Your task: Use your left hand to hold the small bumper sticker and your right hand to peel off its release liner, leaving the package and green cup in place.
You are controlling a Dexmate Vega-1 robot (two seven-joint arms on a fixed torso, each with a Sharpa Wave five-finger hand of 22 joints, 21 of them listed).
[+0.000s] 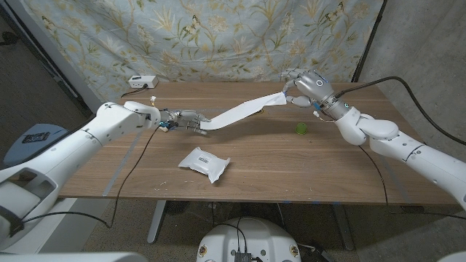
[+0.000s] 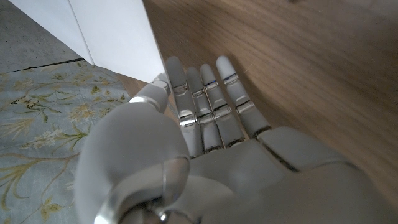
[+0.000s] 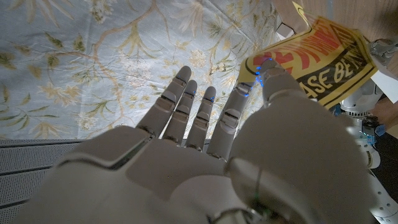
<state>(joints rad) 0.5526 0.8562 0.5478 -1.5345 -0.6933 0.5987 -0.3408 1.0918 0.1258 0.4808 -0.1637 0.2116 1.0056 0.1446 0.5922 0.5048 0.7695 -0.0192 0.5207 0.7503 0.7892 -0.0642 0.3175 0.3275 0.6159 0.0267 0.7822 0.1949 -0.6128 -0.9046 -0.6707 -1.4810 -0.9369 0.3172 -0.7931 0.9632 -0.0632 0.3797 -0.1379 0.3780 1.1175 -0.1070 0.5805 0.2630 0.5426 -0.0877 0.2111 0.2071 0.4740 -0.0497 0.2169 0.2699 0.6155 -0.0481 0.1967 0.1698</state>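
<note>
The bumper sticker (image 1: 240, 113) hangs as a long white strip above the table, stretched between my two hands. My left hand (image 1: 182, 118) pinches its near-left end, where white sheet (image 2: 112, 31) sits between the thumb and fingers of that hand (image 2: 205, 124). My right hand (image 1: 302, 86) is raised at the far right and pinches the other end. There the sticker's yellow face with red and black lettering (image 3: 323, 56) shows under the thumb of the right hand (image 3: 217, 143). I cannot tell whether the liner has parted from the sticker.
A small green cup (image 1: 301, 129) stands on the wooden table (image 1: 328, 175) below the right hand. A white package (image 1: 204, 163) lies near the front middle. A white box (image 1: 142, 82) sits at the far left edge, before a floral curtain (image 1: 218, 36).
</note>
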